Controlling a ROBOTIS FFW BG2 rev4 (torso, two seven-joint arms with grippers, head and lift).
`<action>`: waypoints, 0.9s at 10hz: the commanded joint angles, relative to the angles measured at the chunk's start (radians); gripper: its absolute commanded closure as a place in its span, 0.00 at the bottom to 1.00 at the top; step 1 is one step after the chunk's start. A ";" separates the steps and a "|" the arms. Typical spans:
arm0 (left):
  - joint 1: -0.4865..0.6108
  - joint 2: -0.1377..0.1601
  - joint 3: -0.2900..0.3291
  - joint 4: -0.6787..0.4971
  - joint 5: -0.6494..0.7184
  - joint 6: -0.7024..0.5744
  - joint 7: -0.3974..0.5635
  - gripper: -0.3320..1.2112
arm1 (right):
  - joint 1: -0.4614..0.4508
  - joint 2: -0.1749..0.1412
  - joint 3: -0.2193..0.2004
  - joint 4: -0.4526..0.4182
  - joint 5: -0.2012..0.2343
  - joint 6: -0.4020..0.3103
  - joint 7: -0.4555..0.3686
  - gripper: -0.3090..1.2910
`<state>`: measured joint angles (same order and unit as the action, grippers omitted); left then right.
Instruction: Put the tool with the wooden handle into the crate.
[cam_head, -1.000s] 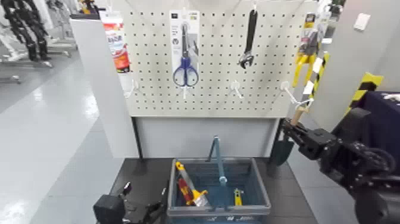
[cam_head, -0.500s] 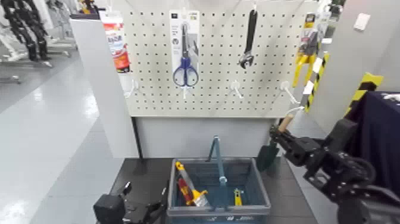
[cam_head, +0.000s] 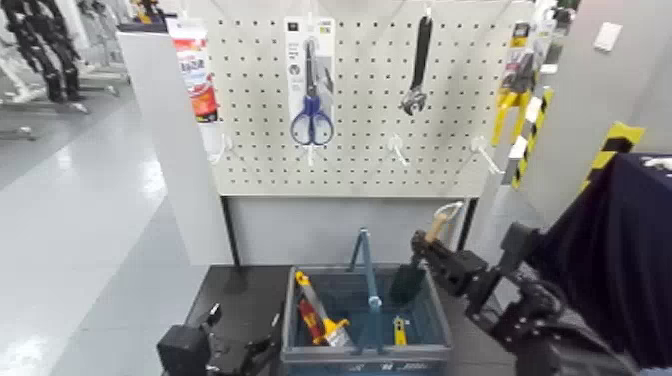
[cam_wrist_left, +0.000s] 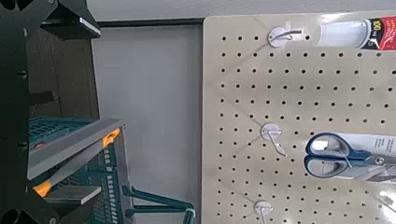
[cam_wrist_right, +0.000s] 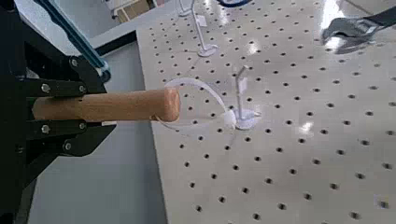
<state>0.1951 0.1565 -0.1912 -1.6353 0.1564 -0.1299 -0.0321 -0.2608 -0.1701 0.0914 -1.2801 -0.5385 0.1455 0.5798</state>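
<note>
My right gripper (cam_head: 428, 250) is shut on the trowel's tan wooden handle (cam_head: 434, 228) and holds it tilted, the dark green blade (cam_head: 405, 284) hanging over the right half of the blue-grey crate (cam_head: 437, 346). The right wrist view shows the handle (cam_wrist_right: 107, 105) clamped between the fingers, its white loop (cam_wrist_right: 204, 105) sticking out in front of the pegboard. The crate's blue hoop handle (cam_head: 367, 268) stands upright just left of the blade. My left gripper (cam_head: 215, 350) rests low by the crate's left side.
The pegboard (cam_head: 370, 150) behind holds blue-handled scissors (cam_head: 311, 110), a black wrench (cam_head: 418, 65), yellow tools (cam_head: 515, 85) and bare hooks (cam_head: 398, 150). Orange, red and yellow tools (cam_head: 320, 315) lie in the crate. A dark cloth-covered mass (cam_head: 625, 250) stands at right.
My right gripper has carried the trowel left and down, from beside the pegboard's right edge to above the crate's right half. The left arm has not moved.
</note>
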 joint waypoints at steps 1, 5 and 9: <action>-0.003 0.003 -0.002 0.002 0.002 -0.005 0.000 0.30 | -0.028 0.009 0.083 0.097 -0.044 -0.017 0.002 0.98; -0.006 0.006 -0.005 0.005 0.005 -0.008 -0.002 0.30 | -0.049 0.018 0.142 0.174 -0.048 0.002 -0.028 0.97; -0.005 0.006 -0.004 0.005 0.006 -0.008 -0.002 0.30 | -0.049 0.017 0.145 0.156 -0.026 0.051 -0.041 0.53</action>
<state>0.1899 0.1625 -0.1946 -1.6310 0.1626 -0.1381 -0.0337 -0.3104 -0.1533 0.2367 -1.1214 -0.5662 0.1916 0.5385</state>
